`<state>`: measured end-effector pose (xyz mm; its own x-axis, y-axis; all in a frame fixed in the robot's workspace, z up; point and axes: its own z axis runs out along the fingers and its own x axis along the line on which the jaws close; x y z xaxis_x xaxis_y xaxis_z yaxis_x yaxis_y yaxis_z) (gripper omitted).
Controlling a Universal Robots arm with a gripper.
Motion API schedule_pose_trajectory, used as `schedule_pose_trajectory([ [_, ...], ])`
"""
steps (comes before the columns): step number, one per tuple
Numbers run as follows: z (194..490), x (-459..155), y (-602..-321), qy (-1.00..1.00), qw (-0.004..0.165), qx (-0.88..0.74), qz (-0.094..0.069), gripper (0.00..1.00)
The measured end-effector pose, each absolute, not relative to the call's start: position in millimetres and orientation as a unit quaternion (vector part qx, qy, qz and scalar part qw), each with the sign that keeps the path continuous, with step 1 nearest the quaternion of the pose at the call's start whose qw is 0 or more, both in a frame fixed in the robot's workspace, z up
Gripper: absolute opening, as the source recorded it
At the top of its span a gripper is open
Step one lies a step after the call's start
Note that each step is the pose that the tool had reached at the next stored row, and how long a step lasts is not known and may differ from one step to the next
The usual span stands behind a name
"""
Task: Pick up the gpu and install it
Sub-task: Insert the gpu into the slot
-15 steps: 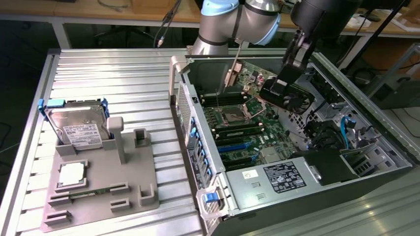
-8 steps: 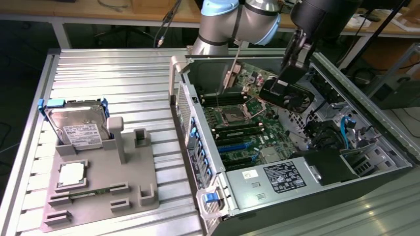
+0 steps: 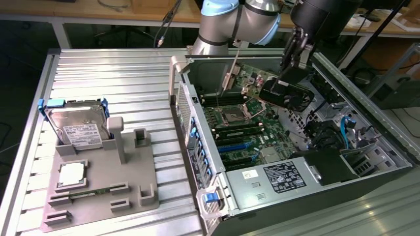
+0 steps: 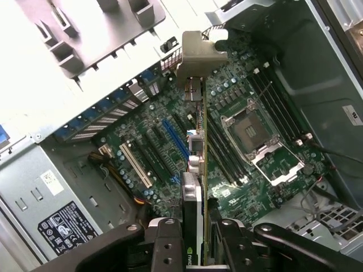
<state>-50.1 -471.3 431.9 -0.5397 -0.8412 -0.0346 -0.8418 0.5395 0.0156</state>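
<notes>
The gpu (image 3: 284, 93) is a dark card with a silver end bracket, and it hangs tilted over the open computer case (image 3: 196, 123), above the motherboard (image 3: 253, 135). My gripper (image 3: 293, 73) is shut on its upper edge. In the wrist view the gpu (image 4: 196, 187) is seen edge-on, running away from my gripper (image 4: 195, 252) to its bracket (image 4: 199, 54). It hovers over the expansion slots, beside the blue slot (image 4: 176, 139), and I see a gap between card and board.
A grey fixture (image 3: 135, 194) on the ribbed table at the exterior view's left holds a hard drive (image 3: 77, 129), a CPU (image 3: 72, 174) and a RAM stick (image 3: 88, 193). Inside the case are the CPU socket (image 3: 233, 115), power supply (image 3: 276, 179) and cables (image 3: 341, 130).
</notes>
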Motion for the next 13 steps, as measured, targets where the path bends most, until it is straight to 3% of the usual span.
schedule_pose_trajectory([
  [13,431.9,-50.1,-471.3,0.849,0.011,-0.528,0.016,0.27],
])
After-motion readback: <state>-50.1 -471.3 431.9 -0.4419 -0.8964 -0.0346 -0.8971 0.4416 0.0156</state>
